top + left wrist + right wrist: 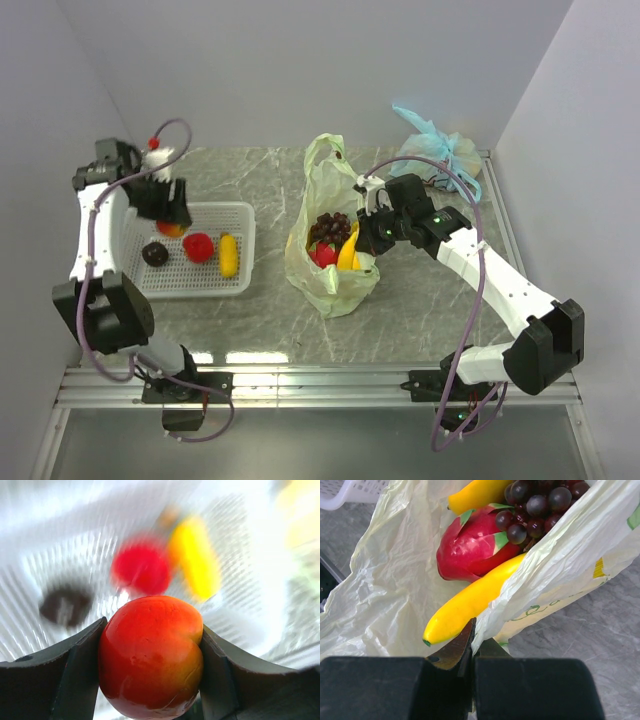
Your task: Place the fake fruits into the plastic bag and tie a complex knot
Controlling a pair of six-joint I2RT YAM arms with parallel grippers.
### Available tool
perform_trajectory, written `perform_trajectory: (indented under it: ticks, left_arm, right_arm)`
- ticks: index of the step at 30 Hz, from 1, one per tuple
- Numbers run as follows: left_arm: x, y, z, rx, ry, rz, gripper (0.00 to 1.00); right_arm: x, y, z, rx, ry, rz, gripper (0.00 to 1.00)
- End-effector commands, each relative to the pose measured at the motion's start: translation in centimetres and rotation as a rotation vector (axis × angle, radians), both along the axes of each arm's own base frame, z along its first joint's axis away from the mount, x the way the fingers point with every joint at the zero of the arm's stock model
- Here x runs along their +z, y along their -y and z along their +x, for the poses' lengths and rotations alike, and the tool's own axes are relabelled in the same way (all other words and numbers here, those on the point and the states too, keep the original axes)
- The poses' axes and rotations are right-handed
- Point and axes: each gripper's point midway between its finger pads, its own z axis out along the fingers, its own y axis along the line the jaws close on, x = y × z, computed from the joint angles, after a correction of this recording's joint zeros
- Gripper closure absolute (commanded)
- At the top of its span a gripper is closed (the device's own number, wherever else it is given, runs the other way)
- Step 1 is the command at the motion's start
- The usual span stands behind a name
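Over the back-left corner of the white basket [245, 250], left gripper [168, 218] clamps a red-orange fruit [150, 655], jaws pressed to both its sides; red fruit [198, 247], yellow fruit [229, 254] and dark fruit [154, 254] lie on the basket floor, apart from each other; bare tabletop [270, 320] separates basket rim from plastic bag [330, 285]; bag mouth gapes upward, holding grapes [540, 505], dragon fruit [470, 550], banana [470, 605]; right gripper [472, 635] pinched shut on the bag's right edge; blue bag [440, 155] sits near the far right wall.
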Motion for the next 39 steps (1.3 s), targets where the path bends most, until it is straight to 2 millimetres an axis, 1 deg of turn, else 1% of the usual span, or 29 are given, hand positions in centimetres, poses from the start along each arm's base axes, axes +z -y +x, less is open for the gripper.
perform_trajectory:
  ticks: [1, 2, 3, 4, 6, 7, 8, 9, 10, 12, 13, 15, 16, 17, 18, 19, 21, 23, 24, 25, 27, 28, 30, 31, 33, 34, 36, 37, 39]
  left_arm:
    - [10.0, 9.2, 1.8, -0.215, 0.297, -0.115, 0.76]
    - [12.5, 11.4, 2.2, -0.232, 0.351, -0.169, 0.76]
    - [13.6, 13.3, 2.4, -0.262, 0.382, -0.199, 0.75]
    - [15.4, 16.8, 3.0, -0.341, 0.461, -0.233, 0.75]
    - [17.4, 20.3, 3.5, -0.367, 0.509, -0.299, 0.75]
    - [17.8, 23.7, 3.7, -0.434, 0.538, -0.329, 0.75]
    - [18.2, 25.3, 3.9, -0.444, 0.546, -0.359, 0.75]
    - [18.2, 26.8, 3.9, -0.45, 0.538, -0.385, 0.74]
    - [17.5, 29.6, 3.5, -0.499, 0.516, -0.409, 0.74]
    - [17.1, 32.2, 3.8, -0.507, 0.516, -0.452, 0.73]
    - [16.0, 34.2, 3.5, -0.532, 0.49, -0.469, 0.72]
    - [14.9, 36.3, 3.3, -0.541, 0.454, -0.514, 0.63]
    - [13.6, 38.1, 2.4, -0.579, 0.405, -0.535, 0.6]
    - [13.3, 38.9, 2.0, -0.588, 0.384, -0.544, 0.57]
    - [12.7, 39.6, 1.5, -0.602, 0.361, -0.547, 0.47]
    - [11.5, 40.6, 0.7, -0.62, 0.322, -0.542, 0.42]
    - [10.7, 40.7, 0.1, -0.63, 0.279, -0.532, 0.29]
    - [10.5, 39.8, -0.2, -0.613, 0.264, -0.493, 0.22]
    - [10.7, 39.3, -0.2, -0.611, 0.267, -0.487, 0.14]
    - [12.1, 38.0, -0.1, -0.598, 0.298, -0.493, 0.03]
    - [13.4, 36.5, 0.1, -0.573, 0.33, -0.495, 0.01]
    - [14.7, 34.9, 0.3, -0.554, 0.359, -0.494, 0.01]
    - [15.6, 33.2, 0.5, -0.532, 0.399, -0.441, 0.0]
    - [16.7, 31.2, 1.0, -0.496, 0.434, -0.419, 0.01]
    - [17.0, 27.6, 1.3, -0.411, 0.421, -0.416, 0.01]
    - [17.8, 23.1, 2.5, -0.301, 0.456, -0.394, 0.01]
    - [16.6, 18.3, 2.3, -0.232, 0.432, -0.309, 0.01]
    - [16.2, 13.9, 3.0, -0.143, 0.454, -0.216, 0.01]
    - [14.1, 9.2, 2.0, -0.082, 0.401, -0.119, 0.06]
  right_arm:
    - [2.5, -0.4, 0.8, -0.015, 0.073, 0.051, 1.0]
    - [2.6, -0.4, 0.8, -0.015, 0.073, 0.053, 1.0]
    - [2.6, -0.2, 0.9, -0.021, 0.074, 0.052, 1.0]
    - [2.7, -0.1, 0.8, -0.023, 0.077, 0.055, 1.0]
    - [2.7, 0.2, 1.0, -0.034, 0.078, 0.05, 1.0]
    - [2.9, 0.3, 1.1, -0.042, 0.084, 0.052, 1.0]
    - [2.9, 0.5, 1.3, -0.05, 0.085, 0.049, 1.0]
    - [3.1, 0.5, 1.3, -0.052, 0.087, 0.05, 1.0]
    - [3.1, 0.9, 1.6, -0.068, 0.093, 0.046, 1.0]
    - [3.3, 1.3, 1.9, -0.083, 0.1, 0.044, 1.0]
    - [3.4, 1.5, 2.0, -0.09, 0.103, 0.044, 1.0]
    - [3.2, 2.1, 2.3, -0.112, 0.104, 0.036, 1.0]
    - [3.3, 2.2, 2.3, -0.113, 0.108, 0.034, 1.0]
    - [3.2, 2.4, 2.4, -0.12, 0.11, 0.027, 1.0]
    - [3.3, 2.5, 2.5, -0.122, 0.115, 0.026, 1.0]
    - [3.3, 2.7, 2.5, -0.126, 0.117, 0.024, 1.0]
    - [3.3, 2.8, 2.6, -0.128, 0.117, 0.022, 1.0]
    - [3.3, 2.8, 2.6, -0.125, 0.12, 0.025, 1.0]
    - [3.4, 2.8, 2.5, -0.123, 0.121, 0.026, 1.0]
    - [3.3, 2.8, 2.5, -0.122, 0.119, 0.026, 1.0]
    - [3.1, 2.6, 2.3, -0.113, 0.11, 0.033, 1.0]
    - [3.0, 2.6, 2.3, -0.111, 0.108, 0.035, 1.0]
    - [2.9, 2.4, 2.3, -0.104, 0.103, 0.039, 1.0]
    - [2.9, 2.3, 2.3, -0.101, 0.101, 0.039, 1.0]
    - [3.2, 2.3, 2.3, -0.094, 0.101, 0.038, 1.0]
    - [3.2, 2.3, 2.4, -0.093, 0.105, 0.037, 1.0]
    - [3.2, 2.4, 2.3, -0.092, 0.104, 0.036, 1.0]
    - [3.1, 2.3, 2.3, -0.088, 0.101, 0.037, 1.0]
    - [2.8, 2.1, 2.3, -0.086, 0.089, 0.038, 1.0]
